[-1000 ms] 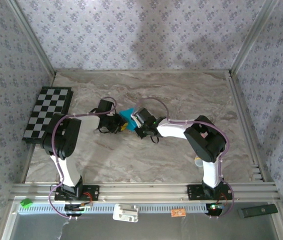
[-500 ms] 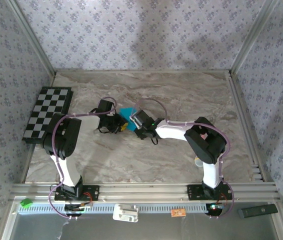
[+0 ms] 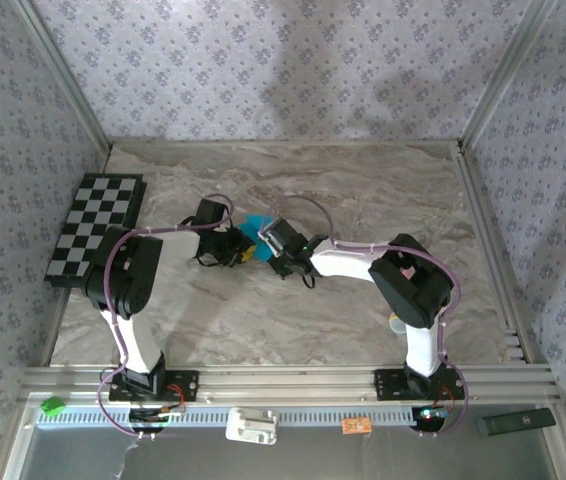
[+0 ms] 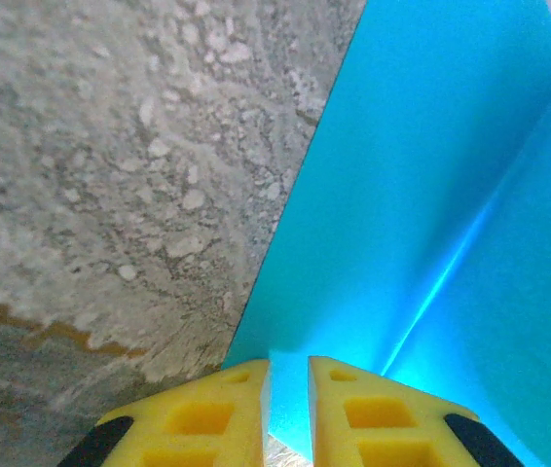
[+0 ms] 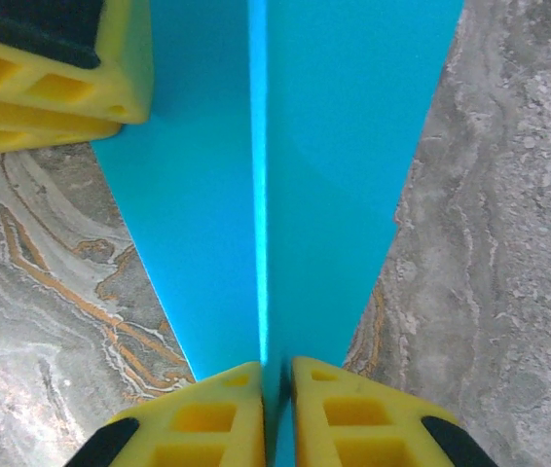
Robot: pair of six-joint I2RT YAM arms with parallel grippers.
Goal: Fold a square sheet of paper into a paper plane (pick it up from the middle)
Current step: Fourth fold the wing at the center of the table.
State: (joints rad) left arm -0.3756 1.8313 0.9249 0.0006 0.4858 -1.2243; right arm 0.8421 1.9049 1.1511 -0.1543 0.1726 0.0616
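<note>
Right claw (image 5: 275, 389) pinches paper plane (image 5: 334, 146); left claw rests on it, part open.

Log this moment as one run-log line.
left hand: part open on folded teal paper edge | right hand: shut on centre crease, narrow end | paper: creased, pinched by right hand

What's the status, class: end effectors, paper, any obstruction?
Left end effector part open on teal paper. Right end effector shut on its centre crease. Checkered board sits far left, apart.
</note>
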